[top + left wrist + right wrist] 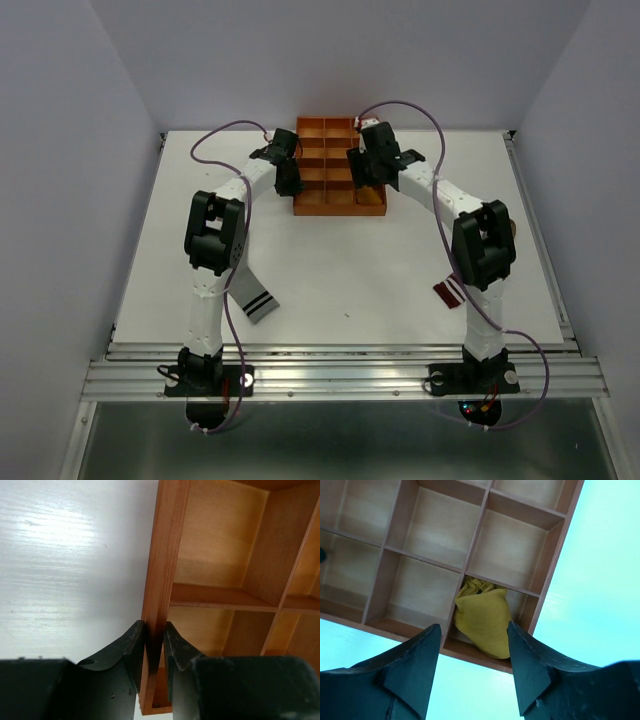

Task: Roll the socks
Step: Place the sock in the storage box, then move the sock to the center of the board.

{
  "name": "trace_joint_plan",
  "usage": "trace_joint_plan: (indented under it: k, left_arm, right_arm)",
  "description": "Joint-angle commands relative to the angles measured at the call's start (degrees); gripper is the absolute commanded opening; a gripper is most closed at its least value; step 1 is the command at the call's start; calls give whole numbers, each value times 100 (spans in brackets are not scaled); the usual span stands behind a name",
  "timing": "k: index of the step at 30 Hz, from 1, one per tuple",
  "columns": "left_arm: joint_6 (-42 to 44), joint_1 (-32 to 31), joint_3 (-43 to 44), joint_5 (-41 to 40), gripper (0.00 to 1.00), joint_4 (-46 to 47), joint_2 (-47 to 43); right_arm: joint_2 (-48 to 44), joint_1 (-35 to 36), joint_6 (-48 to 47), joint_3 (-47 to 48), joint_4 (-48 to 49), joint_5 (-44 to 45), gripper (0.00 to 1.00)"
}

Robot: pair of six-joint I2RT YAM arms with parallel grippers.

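While our left pincer point(154, 630) clamps the tray point(167, 530) wall, our right pincer point(474, 627) gapes wide over the yellow sock point(485, 612).

The left arm point(207, 300) and right arm point(441, 196) have white tube links and bulky black joint housings point(215, 235). A thin lilac cable point(400, 102) loops along each. The bases point(205, 376) are black; small red and green lights point(471, 407) glow below the right one. The left gripper point(154, 635) and right gripper point(474, 627) have matte black, wedge-shaped fingers point(415, 670).
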Motion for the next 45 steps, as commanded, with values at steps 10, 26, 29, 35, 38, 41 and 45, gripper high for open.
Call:
trace_joint_plan:
  k: [10,26,29,35,38,41,45]
  left_arm:
    - [-211,72,615,-340,59,148,-503]
    - [-552,28,-1366,-673,88,297,-3347]
    - [-887,-60,-2568,-779,89,368,-4008]
    - [-2091,-306,-4793,-1236,91,-132,-5949]
    - [-2634,-315,-5456,-1403,93,-343,-6426]
    - [-2969,-341,-6177,-1421,93,-405,-6700]
    - [-3305,-341,-6766,-1570,93,-301,-6551]
  right_arm:
    - [-1471,-27,198,-392,261,-46,80]
    - [-3887,-27,1024,-2508,753,244,100]
    - [-4378,-27,1191,-2966,955,200,100]
    - [-5013,-27,1823,-4030,1517,16,100]
    - [-5215,-27,1903,-4504,1738,-282,100]
    - [-5268,-27,1851,-4725,1809,-398,100]
    - [-5356,-27,1825,-4962,1791,-450,100]
